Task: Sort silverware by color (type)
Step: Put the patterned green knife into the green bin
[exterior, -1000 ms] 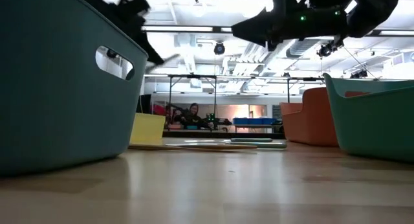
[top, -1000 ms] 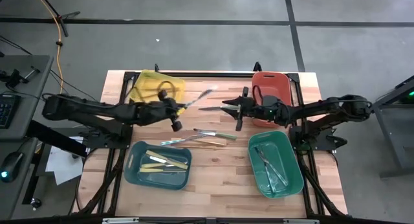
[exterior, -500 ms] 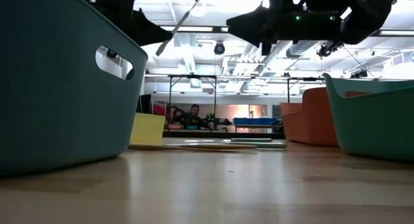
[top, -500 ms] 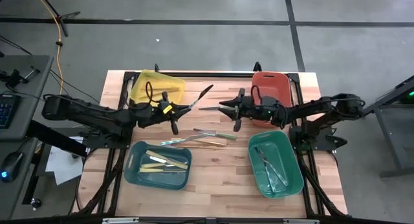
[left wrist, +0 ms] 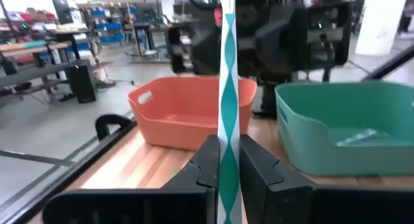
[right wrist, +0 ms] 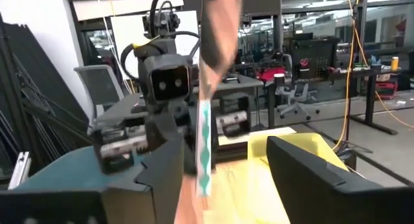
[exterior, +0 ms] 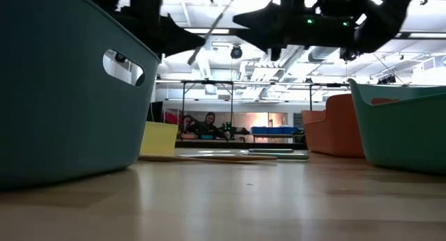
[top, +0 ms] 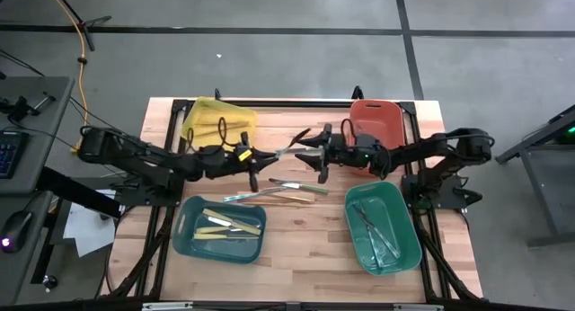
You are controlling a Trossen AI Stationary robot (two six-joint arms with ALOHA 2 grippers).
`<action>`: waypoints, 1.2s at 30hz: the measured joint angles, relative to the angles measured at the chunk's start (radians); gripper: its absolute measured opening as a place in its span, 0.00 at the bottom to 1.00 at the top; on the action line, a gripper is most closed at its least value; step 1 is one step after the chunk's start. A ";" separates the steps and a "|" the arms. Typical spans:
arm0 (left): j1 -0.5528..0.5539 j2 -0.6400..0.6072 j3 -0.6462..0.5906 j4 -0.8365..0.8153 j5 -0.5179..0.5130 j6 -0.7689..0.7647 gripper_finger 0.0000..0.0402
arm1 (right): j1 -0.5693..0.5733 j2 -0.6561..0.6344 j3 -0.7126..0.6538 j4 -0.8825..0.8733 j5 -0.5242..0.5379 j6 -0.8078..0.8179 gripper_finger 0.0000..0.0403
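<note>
My left pincer is clamped on a teal-tinted utensil, whose handle rises straight up between my two dark fingers in the left wrist view. Seen from above, that left pincer hangs over the middle of the bench, and the utensil slants out from it toward my other arm. My right pincer faces it from the opposite side, just beside the utensil's far end. In the right wrist view my right pincer's fingers stand wide apart with the teal-tinted piece between them; I cannot tell whether either finger touches it.

Below on the wood lie several loose pieces of silverware, fanned out between the bins. Nearest the front edge, the blue bin holds cream-yellow utensils, and the green bin holds shiny silver-grey ones. At the back edge sit the yellow bin behind my left arm and the orange bin behind my right.

From bench height, both pincers show dark overhead, and the loose utensils lie flat in the distance. Beyond the bench, a person sits in the room.
</note>
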 joint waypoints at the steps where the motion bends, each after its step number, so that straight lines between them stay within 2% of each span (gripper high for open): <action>1: 0.000 0.019 0.009 -0.002 0.003 0.000 0.04 | 0.000 0.018 0.018 -0.002 0.000 -0.006 0.52; 5: 0.000 0.066 0.029 -0.007 0.003 0.009 0.04 | 0.001 0.057 0.067 -0.055 -0.003 -0.024 0.54; 13: 0.000 0.057 0.031 -0.016 0.002 0.001 0.04 | -0.006 0.055 0.071 -0.056 -0.003 -0.021 0.52; 20: 0.000 0.061 0.031 -0.009 -0.008 0.000 0.04 | -0.004 0.055 0.072 -0.038 -0.012 0.042 0.41; 33: 0.000 0.061 0.031 0.004 -0.024 -0.008 0.04 | 0.000 0.057 0.096 -0.041 -0.015 0.117 0.26; 36: 0.000 0.061 0.031 0.006 -0.025 -0.010 0.04 | 0.000 0.058 0.118 -0.098 -0.010 0.122 0.24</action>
